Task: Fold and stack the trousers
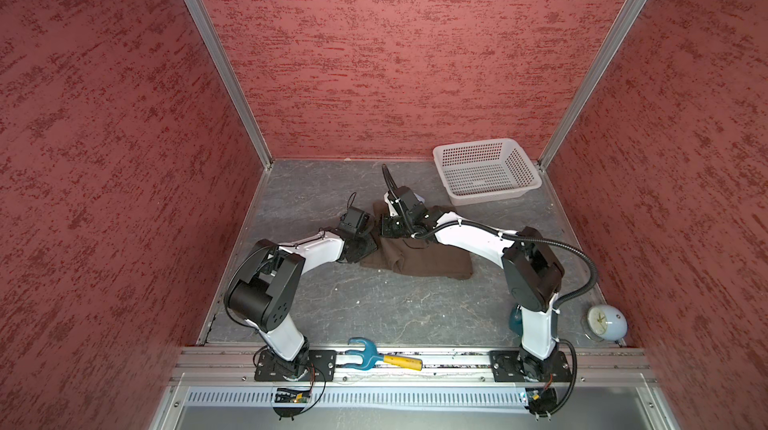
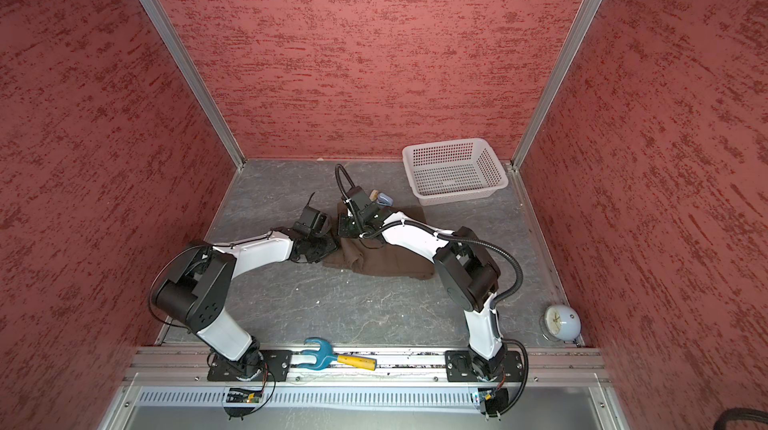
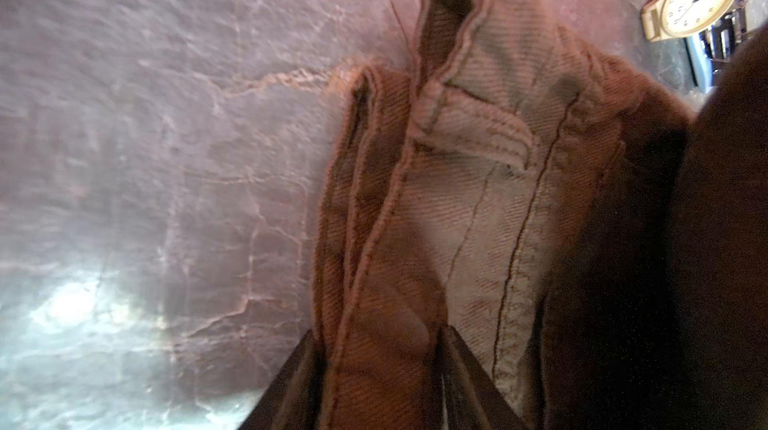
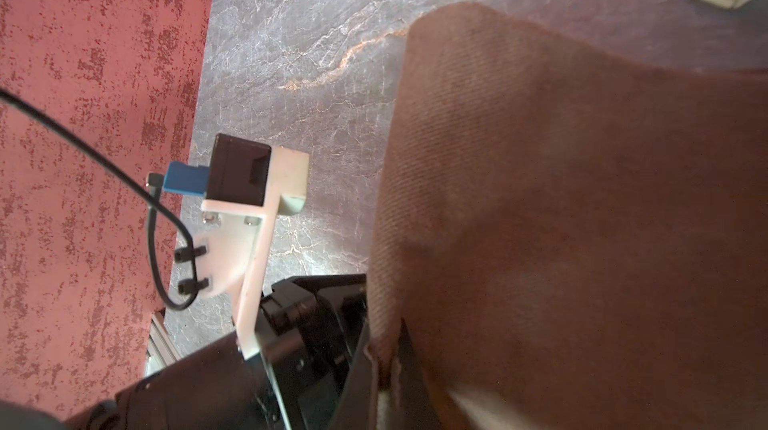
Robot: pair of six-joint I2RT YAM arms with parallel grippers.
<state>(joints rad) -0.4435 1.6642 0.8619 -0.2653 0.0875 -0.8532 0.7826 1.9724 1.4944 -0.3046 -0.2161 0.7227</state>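
Trousers [image 1: 419, 259], olive-brown twill, lie crumpled on the worktop [image 1: 374, 307]. Left tool [image 3: 380, 349] straddles a seamed fold, and right tool [image 4: 384, 349] pinches an edge. Right arm [image 1: 465, 237] hides their middle in both top views.

Basket [image 1: 494, 198] far-right; trousers [image 1: 432, 262] mid-table — front open.

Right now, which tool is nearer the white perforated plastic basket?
Right: the right tool grips dark olive-brown cloth trousers front-left of the basket; left tool, beside it, is slightly farther.
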